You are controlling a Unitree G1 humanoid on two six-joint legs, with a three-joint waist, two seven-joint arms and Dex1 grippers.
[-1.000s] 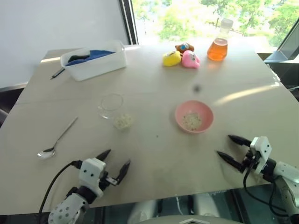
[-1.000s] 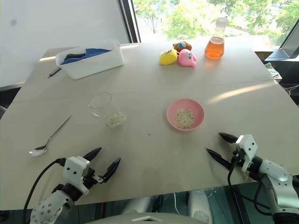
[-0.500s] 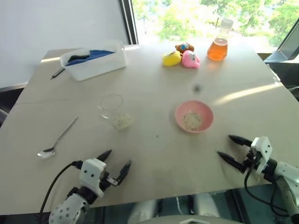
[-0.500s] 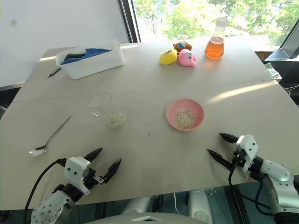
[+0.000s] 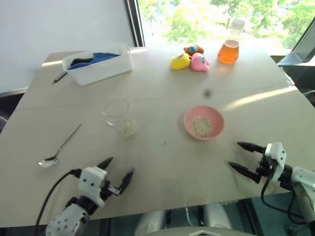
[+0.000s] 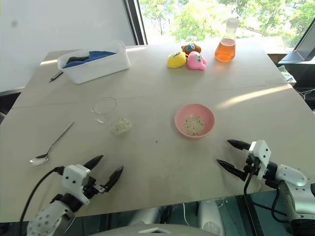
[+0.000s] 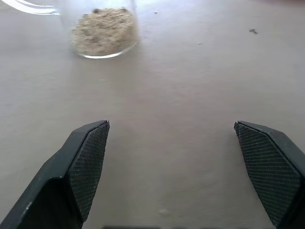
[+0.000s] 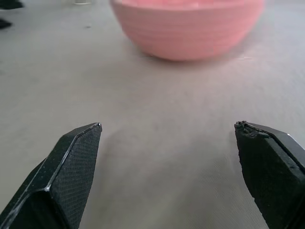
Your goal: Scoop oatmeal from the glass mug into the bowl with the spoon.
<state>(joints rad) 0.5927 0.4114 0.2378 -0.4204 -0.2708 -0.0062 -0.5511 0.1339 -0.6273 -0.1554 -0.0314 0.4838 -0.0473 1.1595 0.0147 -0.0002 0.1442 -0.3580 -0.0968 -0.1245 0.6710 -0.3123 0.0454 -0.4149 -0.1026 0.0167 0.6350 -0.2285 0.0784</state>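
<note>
Two grippers hover low over the near edge of the surface [image 6: 147,162], both with fingers spread wide and holding nothing: the left gripper [image 6: 105,172] near the robot's left corner, the right gripper [image 6: 230,154] just short of the bowl [image 6: 195,120]. The pink bowl already holds a small heap of pale flakes. The glass mug [image 6: 109,115] stands upright, left of centre, with the oatmeal [image 6: 120,126] gathered at its bottom; the left wrist view shows that clump behind clear glass. The spoon [image 6: 49,145] lies flat and untouched on the surface, well to the left of the mug, its small bowl end toward the robot.

Judging by this layout, some oatmeal has reached the bowl, and the step in hand is picking up the spoon. The next move calls for the left gripper to swing out leftward, settle over the thin handle and pinch it cleanly off the flat surface, a fiddly grasp for so slim a thing.
</note>
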